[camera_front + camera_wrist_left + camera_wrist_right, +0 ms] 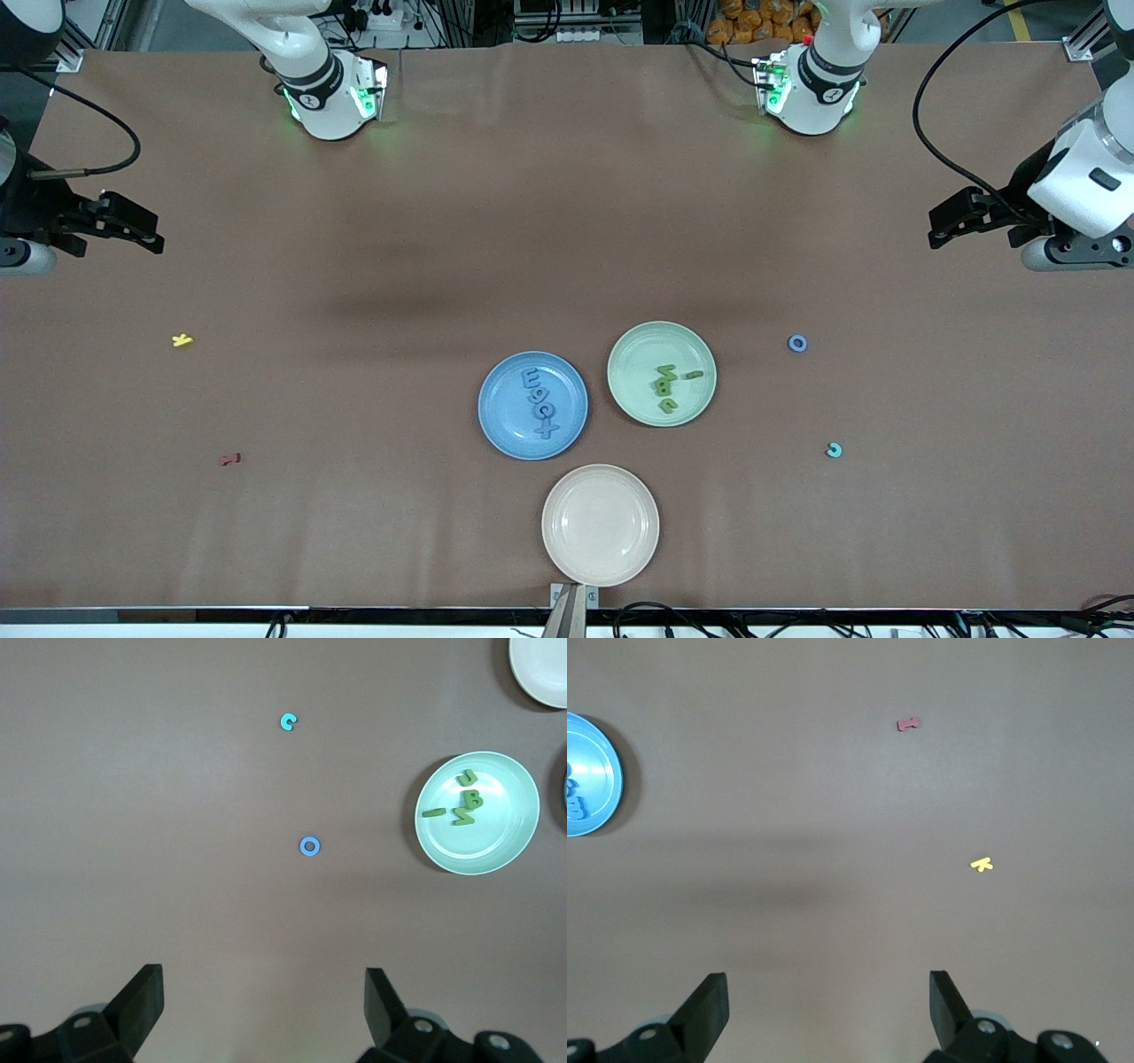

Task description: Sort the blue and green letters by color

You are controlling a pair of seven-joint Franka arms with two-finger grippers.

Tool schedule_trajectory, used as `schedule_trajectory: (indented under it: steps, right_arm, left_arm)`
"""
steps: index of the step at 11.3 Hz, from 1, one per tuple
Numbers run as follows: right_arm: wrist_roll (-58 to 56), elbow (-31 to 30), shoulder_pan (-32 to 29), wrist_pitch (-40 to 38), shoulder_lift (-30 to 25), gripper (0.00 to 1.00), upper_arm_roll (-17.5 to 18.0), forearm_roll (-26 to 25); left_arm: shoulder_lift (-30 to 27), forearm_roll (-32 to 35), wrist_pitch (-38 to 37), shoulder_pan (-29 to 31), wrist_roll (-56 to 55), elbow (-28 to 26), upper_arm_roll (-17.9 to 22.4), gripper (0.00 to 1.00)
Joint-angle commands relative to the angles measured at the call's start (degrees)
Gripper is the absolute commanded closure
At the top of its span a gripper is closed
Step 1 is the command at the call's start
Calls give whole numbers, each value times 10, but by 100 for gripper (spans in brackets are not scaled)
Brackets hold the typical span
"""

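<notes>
Counter: brown sheet (549, 230) is spreading under both my arms, with three plates grouped toward the front camera's edge.
Blue plate: it (496, 425) is carrying four blue letters (539, 403) in a row; I am using it as my landmark.
Green plate: it (633, 350) is sitting just beside the blue plate, toward the left arm's end, and is holding four green letters (669, 385).
Cream plate: it (601, 525) is lying nearer to the front camera than the blue plate, with nothing in it.
Blue ring letter: it (797, 343) is lying on the bare counter, well apart from the blue plate toward the left arm's end.
Teal C letter: it (834, 450) is lying in the same direction, nearer to the camera than the ring.
Yellow letter: it (182, 339) is lying well apart from the blue plate toward the right arm's end.
Red letter: it (230, 459) is lying nearer to the camera than the yellow one.
Left claw: I am holding it (952, 221) wide and carrying nothing, waiting at the left arm's end.
Right claw: I am holding it (133, 229) wide and carrying nothing too, waiting at the right arm's end.
</notes>
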Motion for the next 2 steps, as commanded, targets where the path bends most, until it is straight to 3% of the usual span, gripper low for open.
schedule_trajectory:
  steps: [1, 2]
  right_arm:
    - [-9, 8, -7, -8, 0, 0, 2, -2]
    - [-8, 8, -7, -9, 0, 0, 1, -2]
  left_arm:
    - [-2, -14, 1, -1, 10, 2, 4, 0]
    - [-2, -14, 1, 0, 10, 2, 4, 0]
